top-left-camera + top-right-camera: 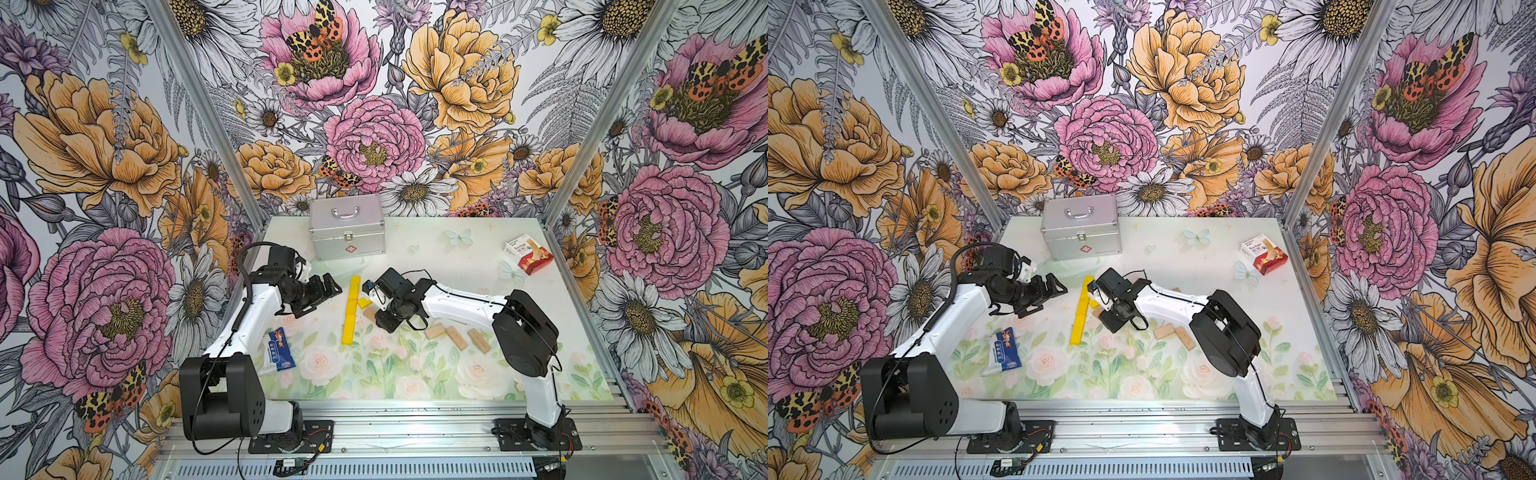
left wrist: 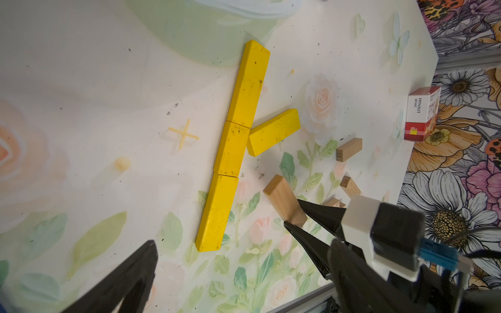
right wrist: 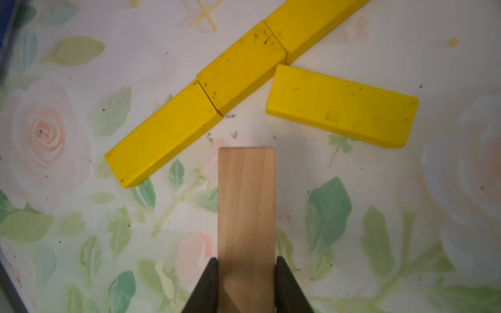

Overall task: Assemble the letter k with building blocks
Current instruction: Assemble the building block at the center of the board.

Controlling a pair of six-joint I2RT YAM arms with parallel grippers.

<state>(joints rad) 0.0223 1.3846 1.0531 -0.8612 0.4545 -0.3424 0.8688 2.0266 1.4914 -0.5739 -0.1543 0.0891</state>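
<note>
Clamping the pale wood block (image 3: 246,200) by one end just short of the yellow stem (image 3: 238,67) and its slanted yellow arm (image 3: 341,105), the right gripper (image 3: 246,261) may knock those loose bars askew if it pushes in, while the left gripper (image 1: 322,297) hangs spread, empty.

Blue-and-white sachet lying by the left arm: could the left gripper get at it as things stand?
Probably yes. The left gripper is open and empty, and the blue-and-white sachet lies flat on the floral mat beside that arm, with nothing on it or in between.
</note>
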